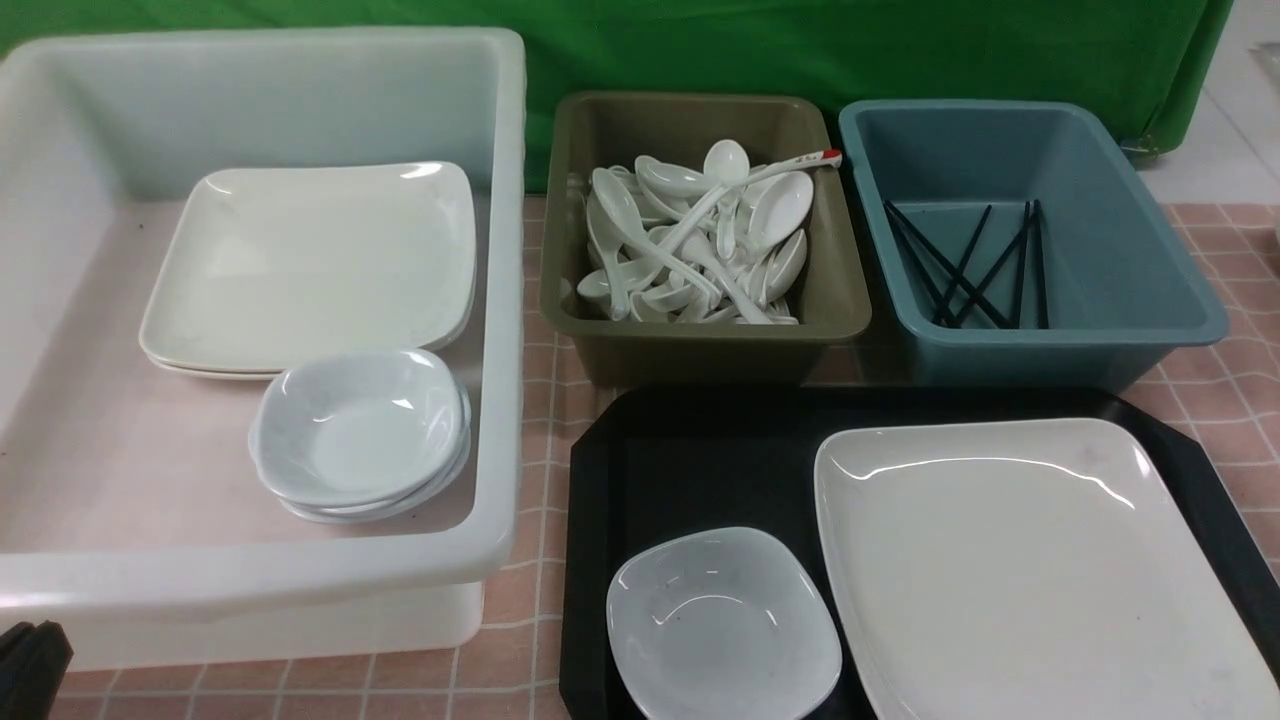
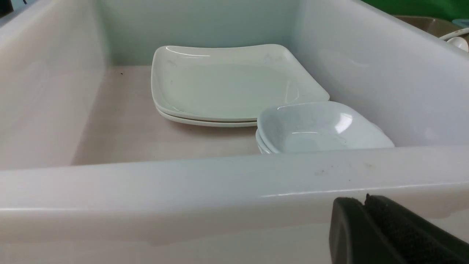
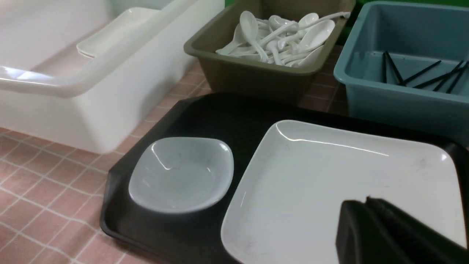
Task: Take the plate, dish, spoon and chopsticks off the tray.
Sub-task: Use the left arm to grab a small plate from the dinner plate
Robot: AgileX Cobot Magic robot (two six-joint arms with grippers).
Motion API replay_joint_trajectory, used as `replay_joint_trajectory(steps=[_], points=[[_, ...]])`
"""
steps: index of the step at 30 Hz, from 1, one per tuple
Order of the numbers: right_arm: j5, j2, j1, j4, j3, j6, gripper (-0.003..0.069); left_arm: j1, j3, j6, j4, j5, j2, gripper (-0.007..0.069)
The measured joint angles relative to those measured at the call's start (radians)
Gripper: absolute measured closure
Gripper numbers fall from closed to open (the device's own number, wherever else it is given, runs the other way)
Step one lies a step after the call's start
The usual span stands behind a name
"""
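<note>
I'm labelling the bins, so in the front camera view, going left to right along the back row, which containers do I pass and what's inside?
White tub holding stacked plates and stacked dishes → olive tub full of white spoons → blue tub with black chopsticks.

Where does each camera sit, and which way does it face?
Front view: between the arms, looking forward and down at white tub, olive tub, blue tub and the tray with dish and plate; a dark bit of left arm shows.
Left wrist view: low outside the white tub's near wall, looking in at stacked plates and dishes; shut left gripper in foreground.
Right wrist view: above the plate, facing dish and tubs; shut right gripper in foreground.
Shared: front and right wrist both show tray, plate, dish, all tubs.
</note>
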Motion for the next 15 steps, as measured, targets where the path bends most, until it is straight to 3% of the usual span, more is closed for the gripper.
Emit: replay_joint_trajectory(steps=[10,13,15], points=[[0.044,0.0,0.0,0.0,0.0,0.0,0.0562,0.0,0.0,-0.007,-0.006,-0.051,0.0,0.0604],[0.059,0.0,0.0,0.0,0.0,0.0,0.0558,0.0,0.0,-0.077,-0.104,-0.11,0.0,0.0604],[0.063,0.0,0.0,0.0,0.0,0.0,0.0552,0.0,0.0,-0.239,-0.357,-0.193,0.0,0.0604]])
